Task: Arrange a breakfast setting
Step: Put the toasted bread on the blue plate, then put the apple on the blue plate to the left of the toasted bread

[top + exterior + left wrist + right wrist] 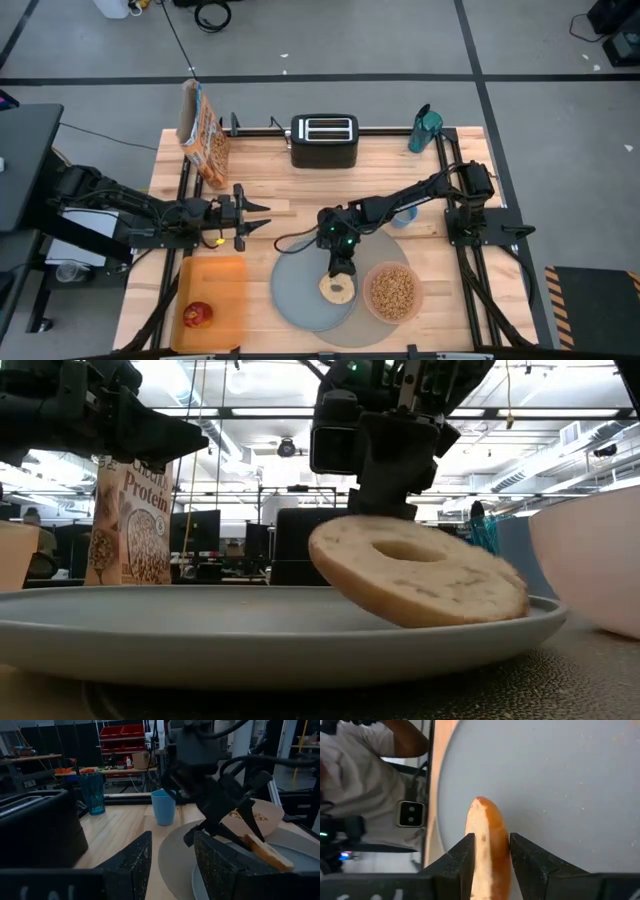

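Observation:
A half bagel (337,289) is tilted over the grey-blue plate (300,300), which lies on the round grey mat (290,262). My right gripper (340,268) is shut on the bagel. The pink bowl (392,292) of brown cereal stands on the mat to the plate's right. The red fruit (197,314) lies on the orange tray (220,285) at the near left. A teal ribbed tumbler (425,128) stands at the far right edge. My left gripper (262,215) is open and empty, left of the mat. No spoon shows. My right gripper pinches the bagel's far rim (487,827) between its two fingers, one on each flat face. The fingers come from above, slanting down toward the near side. The bagel (415,570) is tilted, its held side raised. Its low side is at the plate (250,625); I cannot tell whether it touches.
A black toaster (324,140) stands at the far middle and a cereal box (205,135) at the far left. A light-blue cup (164,807) stands at the mat's far right, under my right arm. A person shows beyond the table in the right wrist view (360,780).

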Robot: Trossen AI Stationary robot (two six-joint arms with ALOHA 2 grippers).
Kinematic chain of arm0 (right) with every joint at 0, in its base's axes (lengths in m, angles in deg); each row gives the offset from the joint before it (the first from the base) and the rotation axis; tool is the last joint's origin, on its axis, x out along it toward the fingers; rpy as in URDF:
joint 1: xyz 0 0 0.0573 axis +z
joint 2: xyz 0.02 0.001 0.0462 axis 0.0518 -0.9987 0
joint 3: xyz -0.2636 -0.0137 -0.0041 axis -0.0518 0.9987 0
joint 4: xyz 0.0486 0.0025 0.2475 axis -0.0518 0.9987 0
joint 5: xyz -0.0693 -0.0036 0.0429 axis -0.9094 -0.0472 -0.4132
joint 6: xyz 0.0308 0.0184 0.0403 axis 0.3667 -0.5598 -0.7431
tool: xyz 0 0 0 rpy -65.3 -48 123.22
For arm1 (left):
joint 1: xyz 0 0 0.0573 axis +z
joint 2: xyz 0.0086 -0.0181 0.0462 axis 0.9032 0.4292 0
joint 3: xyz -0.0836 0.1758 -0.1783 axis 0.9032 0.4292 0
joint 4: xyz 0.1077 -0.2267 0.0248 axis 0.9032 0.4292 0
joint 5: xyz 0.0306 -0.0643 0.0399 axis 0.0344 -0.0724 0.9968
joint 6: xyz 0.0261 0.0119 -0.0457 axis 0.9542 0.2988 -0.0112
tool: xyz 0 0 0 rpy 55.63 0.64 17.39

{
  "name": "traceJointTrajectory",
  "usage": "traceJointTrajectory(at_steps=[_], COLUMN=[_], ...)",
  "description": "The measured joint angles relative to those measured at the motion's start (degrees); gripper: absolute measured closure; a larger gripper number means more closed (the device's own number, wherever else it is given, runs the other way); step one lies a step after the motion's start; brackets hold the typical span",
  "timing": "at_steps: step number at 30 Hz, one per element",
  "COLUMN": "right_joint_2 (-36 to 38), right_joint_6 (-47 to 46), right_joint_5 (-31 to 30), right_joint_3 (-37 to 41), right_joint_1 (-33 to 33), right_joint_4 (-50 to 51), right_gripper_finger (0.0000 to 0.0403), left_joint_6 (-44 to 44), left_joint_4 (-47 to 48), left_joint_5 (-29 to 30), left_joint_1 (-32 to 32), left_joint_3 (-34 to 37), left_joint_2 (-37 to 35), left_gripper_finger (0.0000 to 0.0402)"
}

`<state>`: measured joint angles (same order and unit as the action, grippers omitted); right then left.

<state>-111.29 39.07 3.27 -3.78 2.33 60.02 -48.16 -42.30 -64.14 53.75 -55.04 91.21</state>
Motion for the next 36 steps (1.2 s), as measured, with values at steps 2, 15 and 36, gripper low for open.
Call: traceJointTrajectory(at_steps=[2,15,36], right_joint_2=[0.14,17.70,51.87], right_joint_6=[-0.98,15.91,34.17], right_joint_5=[1.87,-15.26,-38.05], right_joint_3=[0.00,-0.02,36.04], right_joint_1=[-0.76,-4.30,-2.32], right_joint_4=[0.20,12.83,-38.02], right_gripper_finger=[0.0270,0.0270,0.0270], left_joint_6=[0.35,4.21,-43.12], left_joint_4=[-1.28,-9.54,89.84], left_joint_5=[1.35,4.55,-5.84], left_joint_1=[-0.14,-3.09,-9.58], left_joint_3=[0.00,0.07,-44.06], left_joint_2=[-0.03,-3.65,-0.70], left_gripper_finger=[0.0246,0.0246,0.0246])
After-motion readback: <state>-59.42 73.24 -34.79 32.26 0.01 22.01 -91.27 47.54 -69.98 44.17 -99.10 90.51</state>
